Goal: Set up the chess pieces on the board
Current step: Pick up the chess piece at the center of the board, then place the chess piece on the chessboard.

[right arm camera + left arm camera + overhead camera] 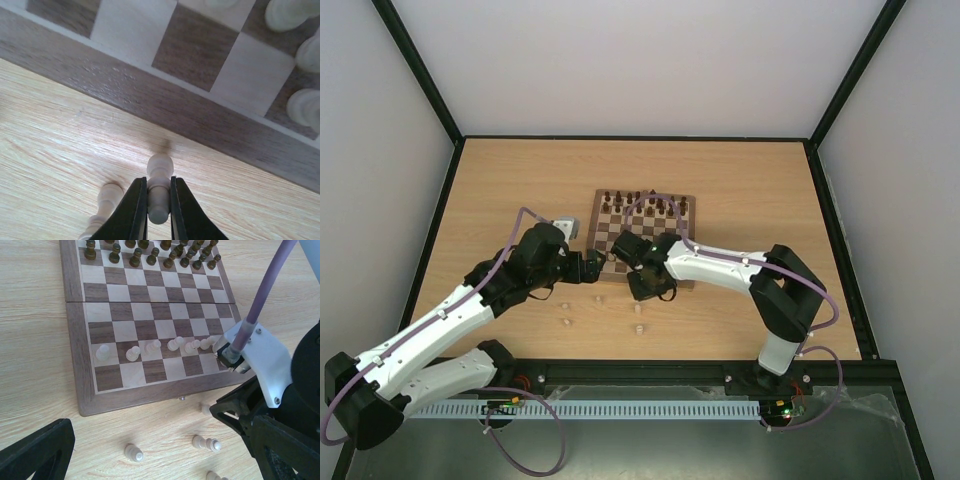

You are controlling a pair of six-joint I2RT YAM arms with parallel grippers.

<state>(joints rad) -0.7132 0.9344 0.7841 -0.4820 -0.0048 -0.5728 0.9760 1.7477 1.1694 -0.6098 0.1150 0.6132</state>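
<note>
Right fingers (pixel 157 196) are pinched shut on one pale chess piece (pixel 160 165), low over the worktop (pixel 60 150) just off the near border of the board (pixel 200 117). The grip looks thin, on the stem under the head, so the piece could swivel or slip out on the lift. Second pale piece (pixel 106 196) lies right beside one finger and is easy to nudge. Pale row (pixel 150 346) already on the board is near, and a low carry could topple it. Left fingers (pixel 588 266) are wide and empty.
</note>
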